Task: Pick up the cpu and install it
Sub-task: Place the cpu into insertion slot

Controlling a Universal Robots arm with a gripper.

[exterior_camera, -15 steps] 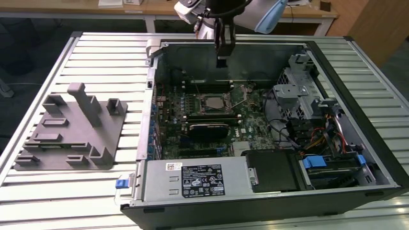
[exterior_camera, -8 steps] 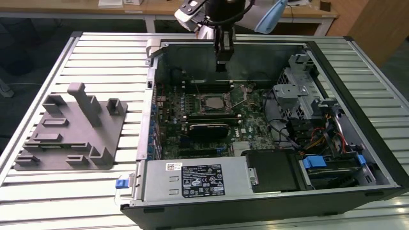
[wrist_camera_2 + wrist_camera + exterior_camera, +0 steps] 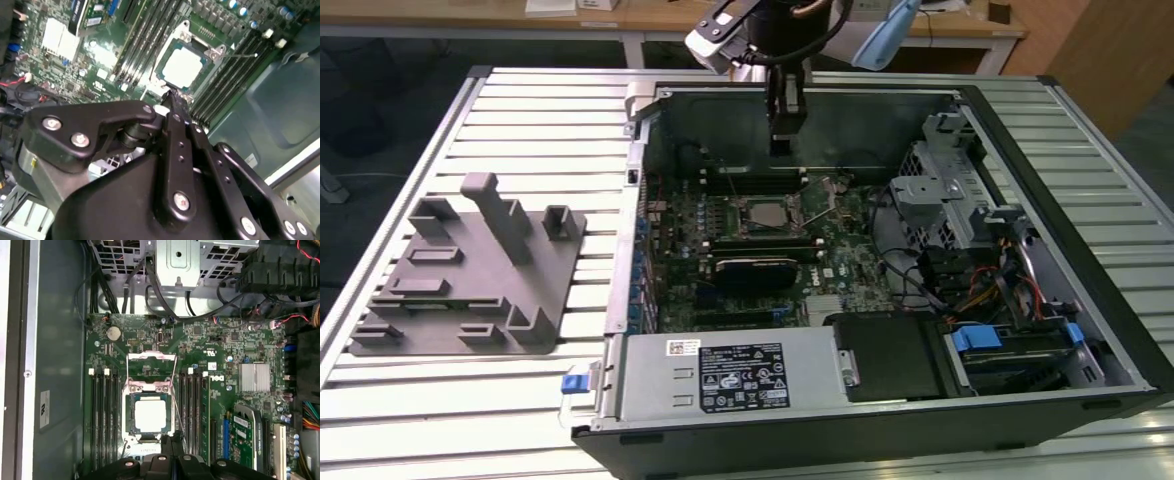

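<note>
While cpu (image 3: pixel 150 414) sits in mobo socket (image 3: pixel 145 386), fingers (image 3: pixel 166 444) are together, empty, close by.

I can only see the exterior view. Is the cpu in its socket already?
Observer: Yes. In the first wrist view the cpu lies flat in the socket.
Operator: Is the lid closed over it?
Observer: No. The metal frame stands open beside the socket, not over the cpu.
Operator: Is the pincer holding something?
Observer: No. In the second wrist view the pincer is shut with nothing in it, pointing near the socket's edge.
</note>
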